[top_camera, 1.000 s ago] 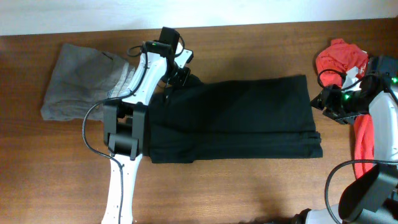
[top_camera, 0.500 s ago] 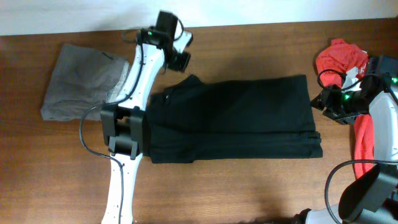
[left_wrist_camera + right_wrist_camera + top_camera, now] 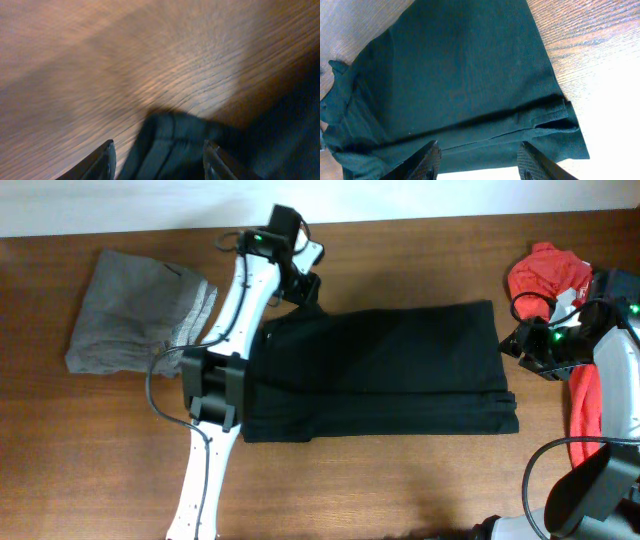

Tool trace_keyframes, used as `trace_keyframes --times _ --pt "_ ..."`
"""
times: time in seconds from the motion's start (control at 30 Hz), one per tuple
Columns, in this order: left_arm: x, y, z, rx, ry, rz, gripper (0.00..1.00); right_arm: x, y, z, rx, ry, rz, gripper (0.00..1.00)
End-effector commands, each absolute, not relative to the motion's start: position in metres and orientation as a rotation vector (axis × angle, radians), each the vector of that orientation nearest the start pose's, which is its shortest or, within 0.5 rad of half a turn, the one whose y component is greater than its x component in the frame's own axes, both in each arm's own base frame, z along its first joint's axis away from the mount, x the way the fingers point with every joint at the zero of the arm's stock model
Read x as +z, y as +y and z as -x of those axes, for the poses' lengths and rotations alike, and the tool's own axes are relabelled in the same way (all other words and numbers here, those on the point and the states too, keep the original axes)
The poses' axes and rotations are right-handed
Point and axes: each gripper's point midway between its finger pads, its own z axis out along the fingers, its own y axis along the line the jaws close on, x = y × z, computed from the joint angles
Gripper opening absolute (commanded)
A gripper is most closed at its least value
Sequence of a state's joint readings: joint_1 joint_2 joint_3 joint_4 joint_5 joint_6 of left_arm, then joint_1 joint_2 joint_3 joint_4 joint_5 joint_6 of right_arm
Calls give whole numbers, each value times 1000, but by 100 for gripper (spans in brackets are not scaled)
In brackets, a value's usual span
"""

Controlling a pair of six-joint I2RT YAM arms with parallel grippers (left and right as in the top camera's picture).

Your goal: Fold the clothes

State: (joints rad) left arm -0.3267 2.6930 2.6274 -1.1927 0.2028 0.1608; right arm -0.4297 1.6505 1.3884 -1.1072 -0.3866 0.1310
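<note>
Item: black T-shirt (image 3: 380, 370), lying flat on the counter (image 3: 400, 480) as a long band folded lengthwise, with layered edges at its right end and a rumpled corner at upper left. Left hand (image 3: 303, 290): over that corner, fingers (image 3: 107, 160) parted, bunched fabric lying loose between them, nothing gripped. Right hand (image 3: 527, 345): just off the shirt's right end, fingers set apart and empty. Also present: grey garment (image 3: 130, 320) at far left and red shirt (image 3: 545, 275) at far right, both apart from the black shirt. Risks, as judged: closing on the corner may catch only the top layer, so a lift would peel the fold open. A drag may skew the stacked edges. The left arm, lying over the shirt's left end, may snag cloth when it swings.
</note>
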Motion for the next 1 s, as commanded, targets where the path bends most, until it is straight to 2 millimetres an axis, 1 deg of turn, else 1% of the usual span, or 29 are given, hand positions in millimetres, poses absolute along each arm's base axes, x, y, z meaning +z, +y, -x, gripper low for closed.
trace_keyframes --times 0.0,0.07,0.13,0.17,0.2,0.23,0.27,0.33,0.4,0.53,0.6,0.67,0.83,0.87,0.9,0.93,0.97 --pt "11 -230 -529 -357 2781 -765 54 153 -85 -338 486 2724 -715 55" --pt "8 -231 -529 -357 2784 -766 46 152 -87 -337 475 2727 -718 54" --pt "9 -231 -530 -358 2776 -765 33 151 -89 -336 449 2733 -722 54" --pt "9 -232 -531 -358 2772 -764 29 151 -89 -336 449 2733 -722 54" --pt "10 -232 -534 -357 2761 -764 23 151 -89 -336 450 2732 -722 54" --pt "10 -233 -535 -358 2753 -762 14 151 -89 -336 450 2732 -723 54" --pt "11 -234 -537 -358 2746 -764 1 151 -89 -336 450 2732 -723 54" --pt "13 -236 -542 -359 2720 -760 0 151 -89 -336 450 2732 -722 54" --pt "24 -239 -550 -359 2678 -755 1 151 -89 -336 450 2733 -723 54" --pt "69 -245 -566 -359 2567 -742 0 151 -89 -336 450 2732 -723 54" --pt "85 -246 -569 -359 2534 -737 0 151 -89 -336 450 2732 -722 54" --pt "95 -246 -568 -369 2532 -714 1 151 -89 -336 450 2733 -722 54" --pt "112 -251 -557 -379 2533 -734 1 151 -89 -336 450 2732 -723 54" --pt "118 -253 -555 -381 2525 -738 1 151 -89 -336 451 2733 -723 54" --pt "128 -257 -554 -381 2497 -748 1 151 -89 -336 451 2733 -723 54" --pt "130 -258 -555 -382 2490 -751 0 151 -89 -336 451 2733 -723 54" --pt "131 -258 -555 -381 2487 -753 6 151 -89 -336 452 2734 -723 54"
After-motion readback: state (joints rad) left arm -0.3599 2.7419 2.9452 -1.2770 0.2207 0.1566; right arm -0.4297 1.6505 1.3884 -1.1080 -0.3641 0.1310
